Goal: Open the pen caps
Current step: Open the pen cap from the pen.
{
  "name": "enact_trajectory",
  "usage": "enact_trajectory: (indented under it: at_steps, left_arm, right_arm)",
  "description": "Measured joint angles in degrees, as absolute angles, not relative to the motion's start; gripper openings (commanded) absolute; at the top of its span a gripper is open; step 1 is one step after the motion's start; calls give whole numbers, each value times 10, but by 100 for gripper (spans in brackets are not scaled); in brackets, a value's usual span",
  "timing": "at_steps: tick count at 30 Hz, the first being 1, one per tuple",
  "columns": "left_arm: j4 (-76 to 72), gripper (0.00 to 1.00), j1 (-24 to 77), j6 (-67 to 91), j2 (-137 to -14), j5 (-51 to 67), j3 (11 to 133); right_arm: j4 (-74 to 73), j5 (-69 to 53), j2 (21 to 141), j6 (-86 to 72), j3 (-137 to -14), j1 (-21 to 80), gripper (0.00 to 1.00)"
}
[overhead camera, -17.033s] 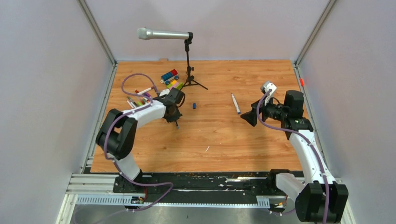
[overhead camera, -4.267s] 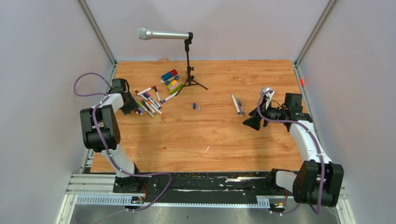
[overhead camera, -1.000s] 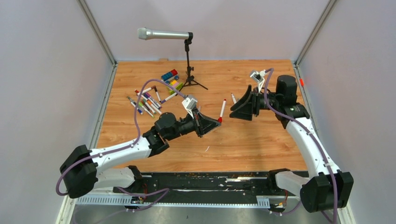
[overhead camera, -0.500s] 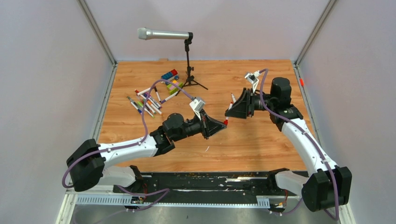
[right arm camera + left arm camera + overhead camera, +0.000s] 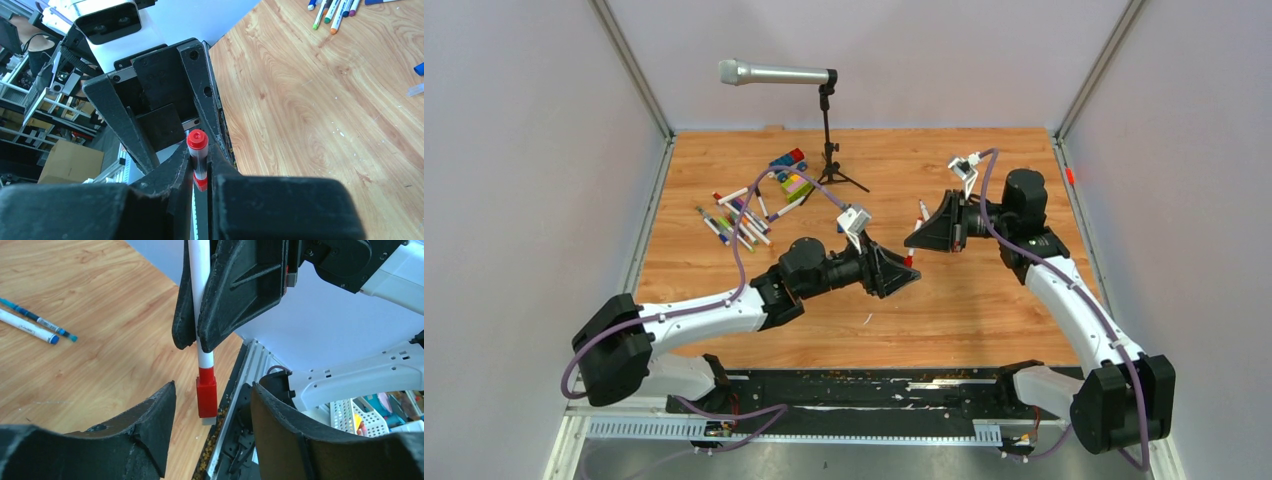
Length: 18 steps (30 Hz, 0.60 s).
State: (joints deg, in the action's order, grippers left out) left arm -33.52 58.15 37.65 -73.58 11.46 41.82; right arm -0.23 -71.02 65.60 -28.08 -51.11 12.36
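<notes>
While right claw [image 5: 196,345] clamps pen [image 5: 199,270] | left claw [image 5: 212,386] spread wide, flanking red cap [image 5: 206,397], not touching

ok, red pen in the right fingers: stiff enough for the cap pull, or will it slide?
Probably stiff: the pen runs straight below the right fingers. Its smooth barrel may slide if pulled hard. The cap looks square-sided, so likely easy to pinch.

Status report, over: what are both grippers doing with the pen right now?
Right gripper shut on the pen. Left gripper open, straddling the red cap, not touching it. Cap not yet off; nothing in the way.
</notes>
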Motion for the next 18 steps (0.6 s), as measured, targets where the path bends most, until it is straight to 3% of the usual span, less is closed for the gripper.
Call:
enact_trajectory:
  at_steps: [3,5,8,9,15,18]
  left_arm:
    - [-332,53,582,379,-742,115,423]
    - [-324,42,582,379,-745,115,427]
    - [-315,7,582,381,-749,115,436]
    - [-312,0,582,378,-751,115,439]
    - [-295,0,579,378,-759,116,450]
    - [-298,0,569,375,-761,102,458]
  right_arm:
    - [4,-710,655,-287,-506,124,0]
    - [8,-710,655,-291,-505,124,0]
    - [11,-710,655,-294,-505,124,0]
    - [12,-712,655,-297,-505,124,0]
    - [-17,-700,660,-266,-519,122,0]
    - [-96,-696,709,-226,-593,116,0]
